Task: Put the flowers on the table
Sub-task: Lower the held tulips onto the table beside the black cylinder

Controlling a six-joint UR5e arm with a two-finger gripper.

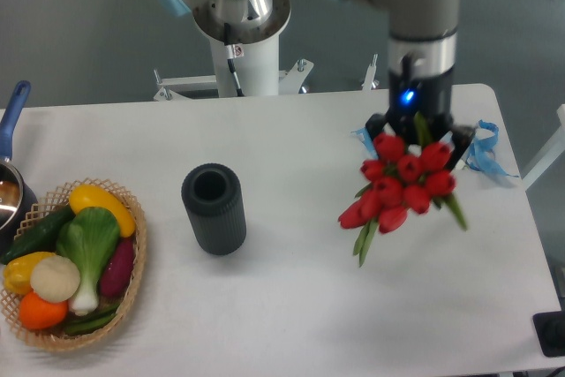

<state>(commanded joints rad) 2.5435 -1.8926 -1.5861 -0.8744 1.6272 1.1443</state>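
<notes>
The flowers [402, 184], a bunch of red tulips with green leaves, hang at the right side of the white table [291, 306], blooms facing the camera and tilted down-left. My gripper [417, 134] comes down at a tilt from above and is shut on the flowers' stems, which are mostly hidden behind the blooms. Its fingertips are hidden by the blooms. The blooms do not touch the table.
A dark ribbed cylindrical vase [214, 209] stands upright at the table's middle. A wicker basket of vegetables [75, 267] sits at the front left, a pot with a blue handle [12, 165] at the left edge. Blue ribbon [484, 149] lies right of the gripper.
</notes>
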